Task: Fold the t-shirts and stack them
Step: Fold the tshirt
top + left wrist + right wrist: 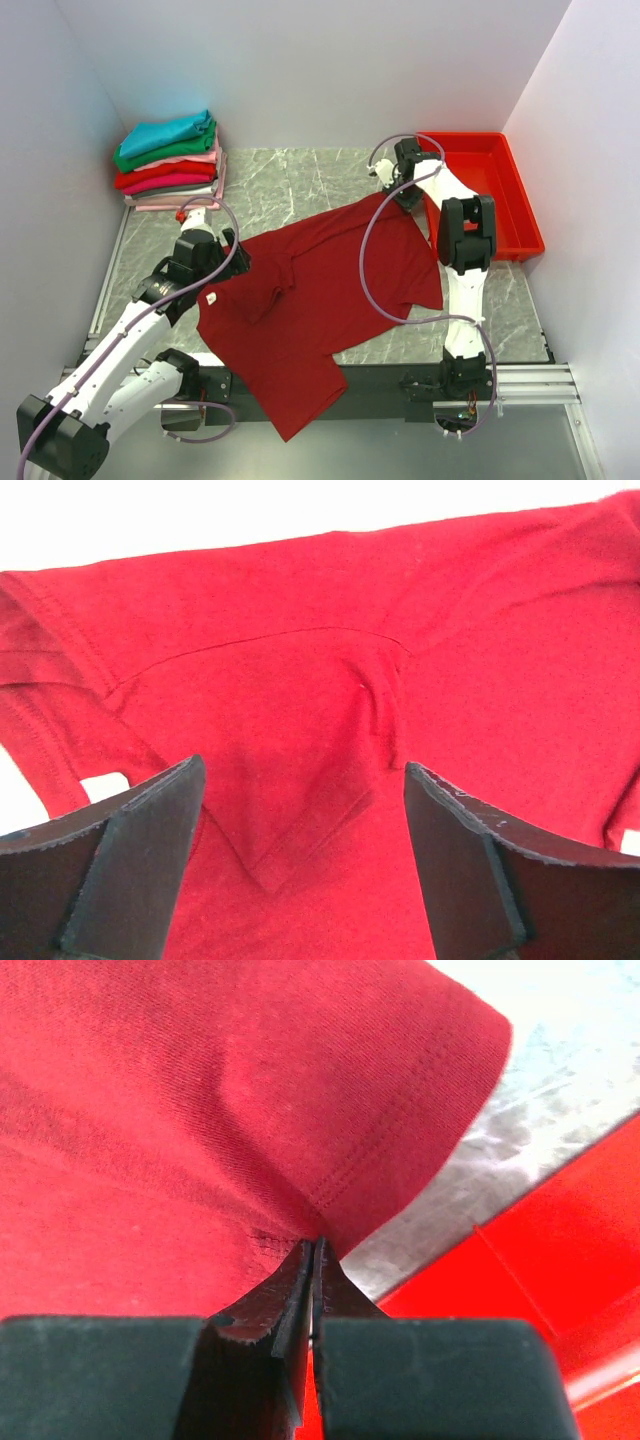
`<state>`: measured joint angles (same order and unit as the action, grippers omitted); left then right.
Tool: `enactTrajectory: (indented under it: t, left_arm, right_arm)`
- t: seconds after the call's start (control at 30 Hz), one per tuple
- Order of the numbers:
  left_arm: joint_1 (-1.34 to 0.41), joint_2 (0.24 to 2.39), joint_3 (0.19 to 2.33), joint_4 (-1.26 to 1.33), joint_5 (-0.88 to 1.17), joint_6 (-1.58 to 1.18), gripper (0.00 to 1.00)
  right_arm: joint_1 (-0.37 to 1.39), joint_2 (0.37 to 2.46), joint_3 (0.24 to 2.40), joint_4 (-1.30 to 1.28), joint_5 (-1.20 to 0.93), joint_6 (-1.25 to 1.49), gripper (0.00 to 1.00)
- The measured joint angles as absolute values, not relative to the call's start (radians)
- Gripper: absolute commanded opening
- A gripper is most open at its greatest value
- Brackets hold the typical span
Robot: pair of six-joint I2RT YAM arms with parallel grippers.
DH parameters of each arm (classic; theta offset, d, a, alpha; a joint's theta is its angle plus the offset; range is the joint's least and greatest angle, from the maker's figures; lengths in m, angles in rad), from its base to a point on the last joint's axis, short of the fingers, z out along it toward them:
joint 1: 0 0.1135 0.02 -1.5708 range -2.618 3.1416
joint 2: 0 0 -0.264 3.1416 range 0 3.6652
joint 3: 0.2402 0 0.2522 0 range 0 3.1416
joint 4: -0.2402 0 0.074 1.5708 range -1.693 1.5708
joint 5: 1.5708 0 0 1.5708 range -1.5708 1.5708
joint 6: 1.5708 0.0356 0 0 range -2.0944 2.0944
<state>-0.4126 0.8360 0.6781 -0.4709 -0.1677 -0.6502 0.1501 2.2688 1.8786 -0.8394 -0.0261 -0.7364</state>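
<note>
- Lying spread and rumpled across the middle of the marble table [290, 180], the dark red t-shirt [320, 290] has its nearest corner hanging over the table's near edge.
- The right gripper [313, 1252] is pinched tight on a hemmed corner at the shirt's far right. Its jaws are pressed together with a fold of cloth caught between them.
- That held corner sits just to the left of the red tray [505, 195], which stands at the far right of the table.
- The left gripper [303, 780] hangs over the shirt's left side with its jaws standing wide apart, and the creased cloth shows below and between its fingers. The pads do not touch the fabric.
- A small white label [211, 298] shows at the shirt's left edge, just beside the left gripper.
- The stack of folded t-shirts [170, 160] rests in the far left corner with teal on top, then green, pink, red and magenta. It is apart from the spread shirt.
</note>
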Motion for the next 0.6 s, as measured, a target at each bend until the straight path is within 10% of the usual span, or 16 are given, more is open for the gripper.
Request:
enactTrajectory:
  t: [0.53,0.6]
  left_arm:
    - [-0.081,0.950,0.678,-0.473,-0.194,-0.857,0.80]
    - [-0.041,0.971,0.678,-0.467,-0.184,-0.879,0.80]
  right_arm:
    - [0.150,2.192,1.823,-0.807,0.017,-0.787,0.10]
    - [0.150,2.192,1.823,-0.807,0.017,-0.793,0.23]
